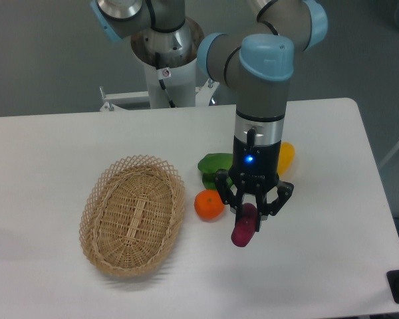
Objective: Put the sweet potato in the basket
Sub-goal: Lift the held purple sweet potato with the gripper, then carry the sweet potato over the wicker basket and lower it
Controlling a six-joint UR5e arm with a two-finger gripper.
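The sweet potato [243, 227] is held between the fingers [261, 211] of the gripper [252, 210], lifted well clear of the worktop [319, 266]. Its long axis is steeply tilted, lower end toward 7 o'clock. The grasp appears done; carrying to the empty basket [93, 203], at 9 o'clock, and release remain.

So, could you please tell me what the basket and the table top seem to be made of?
Basket: looks like woven wicker, light tan and matte; the interlaced strands and open looped rim show it. Table: smooth white surface with a faint sheen, probably laminate or painted board; the picture cannot settle which.
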